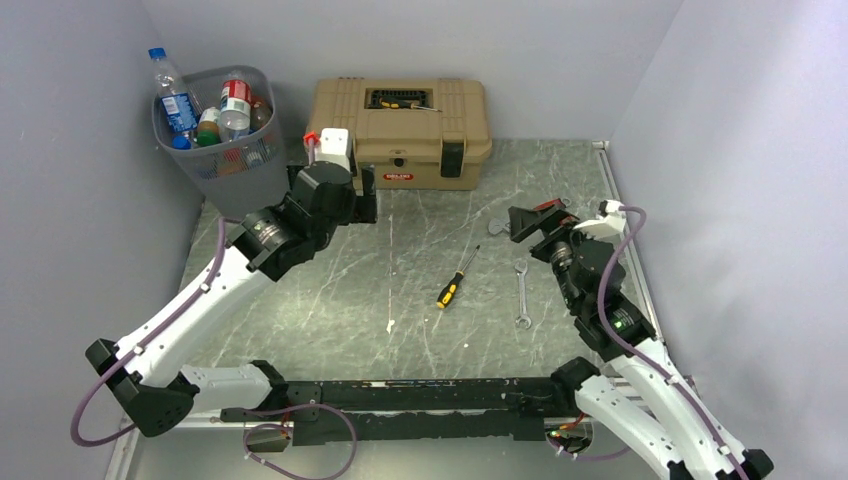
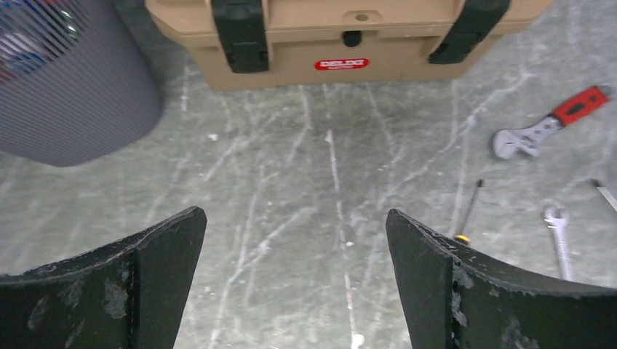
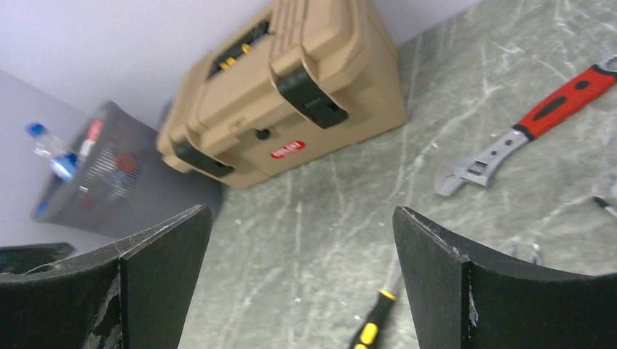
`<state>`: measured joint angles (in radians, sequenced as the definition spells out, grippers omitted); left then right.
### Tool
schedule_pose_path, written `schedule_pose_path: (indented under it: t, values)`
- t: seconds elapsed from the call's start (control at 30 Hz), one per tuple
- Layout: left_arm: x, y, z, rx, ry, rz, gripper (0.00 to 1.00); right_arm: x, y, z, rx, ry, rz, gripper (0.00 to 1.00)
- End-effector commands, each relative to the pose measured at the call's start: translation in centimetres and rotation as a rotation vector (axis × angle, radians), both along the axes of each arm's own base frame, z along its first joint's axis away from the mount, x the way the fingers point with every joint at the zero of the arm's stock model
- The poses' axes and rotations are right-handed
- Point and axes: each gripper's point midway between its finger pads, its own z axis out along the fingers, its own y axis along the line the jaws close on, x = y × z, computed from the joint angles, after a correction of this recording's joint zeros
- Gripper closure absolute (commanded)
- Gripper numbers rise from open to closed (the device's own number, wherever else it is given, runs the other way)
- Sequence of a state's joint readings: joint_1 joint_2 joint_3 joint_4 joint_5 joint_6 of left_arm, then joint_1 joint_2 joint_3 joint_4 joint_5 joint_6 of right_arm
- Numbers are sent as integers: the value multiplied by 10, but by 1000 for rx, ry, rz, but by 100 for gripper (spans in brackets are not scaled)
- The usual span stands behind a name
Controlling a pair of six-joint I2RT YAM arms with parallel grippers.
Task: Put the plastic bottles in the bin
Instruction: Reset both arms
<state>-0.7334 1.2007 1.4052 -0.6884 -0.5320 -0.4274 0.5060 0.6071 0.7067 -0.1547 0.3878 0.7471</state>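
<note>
The grey mesh bin (image 1: 222, 150) stands in the far left corner; it also shows in the left wrist view (image 2: 73, 87) and the right wrist view (image 3: 109, 182). Several plastic bottles stick out of its top, among them a clear one with a blue label (image 1: 172, 95) and one with a red-white label (image 1: 235, 100). Every bottle I see is inside the bin. My left gripper (image 1: 368, 205) hovers just right of the bin, open and empty (image 2: 295, 212). My right gripper (image 1: 525, 228) hangs over the right half of the table, open and empty (image 3: 302, 211).
A tan toolbox (image 1: 400, 130) with black latches sits at the back centre. On the table lie a yellow-black screwdriver (image 1: 455, 280), a steel spanner (image 1: 521, 295) and a red-handled adjustable wrench (image 3: 524, 131). Walls close in the left, back and right sides.
</note>
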Motion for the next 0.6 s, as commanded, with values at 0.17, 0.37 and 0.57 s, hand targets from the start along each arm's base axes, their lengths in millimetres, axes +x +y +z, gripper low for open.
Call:
schedule_pose_path:
  t: [0.17,0.37,0.57]
  values:
    - [-8,44,-8,258,-88,63,1,4,-17,-28,-250,-5,-82,0]
    - [-25,29,-1,125,-171,-77,0,-13,22,4,-138,-241,145,0]
    - [-25,36,-5,136,-151,-33,1,-17,30,24,-208,-232,210,0]
